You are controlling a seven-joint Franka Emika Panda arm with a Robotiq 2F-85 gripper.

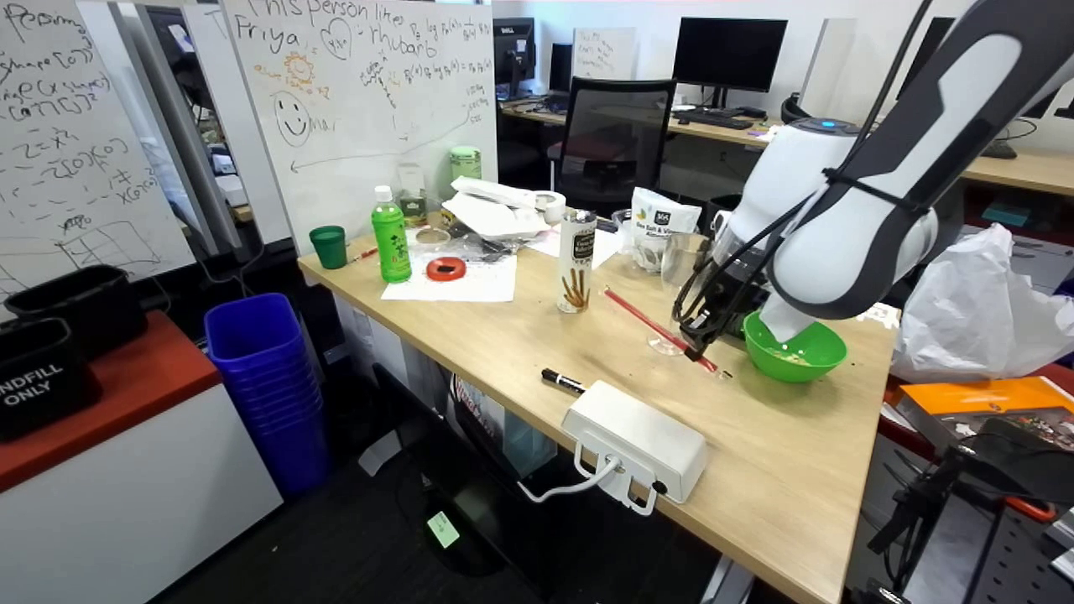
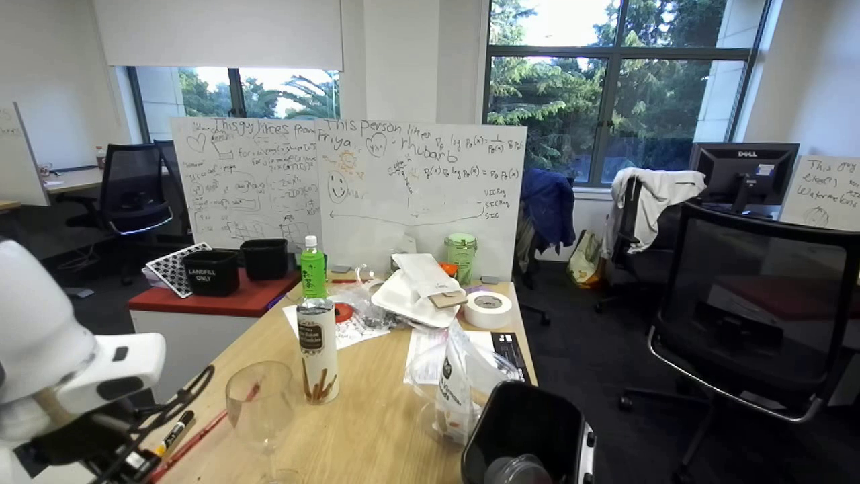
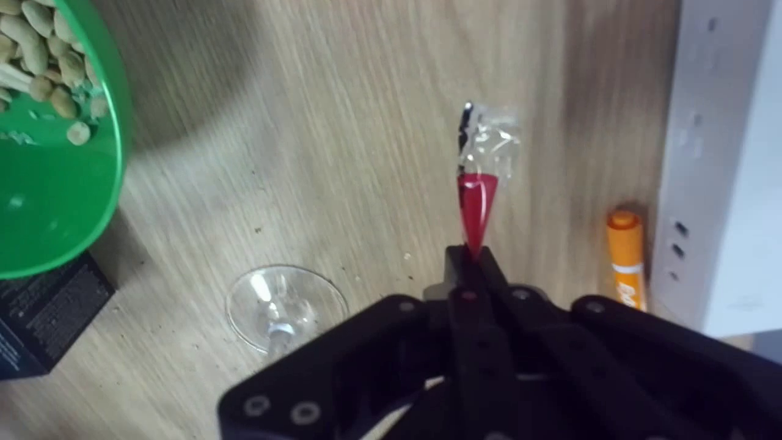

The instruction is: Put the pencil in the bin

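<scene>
Wrist view: pencil (image 3: pixel 478 198) pinched, delivery left

Your narrow pincer (image 3: pixel 469 253) seems to hold the pencil near the wine glass (image 3: pixel 287 304) (lifted off the table). Grasping looks done; carrying and releasing remain. Count one pencil, one wine glass and, in an exterior view, three black bins (image 2: pixel 211 272) apart from it.

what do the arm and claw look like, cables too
The arm is white and dark grey with rounded segments and a blue mark on one joint. Black cables run along it; a black strap crosses one segment. The claw is black and jointed, with round grey bolts.
</scene>
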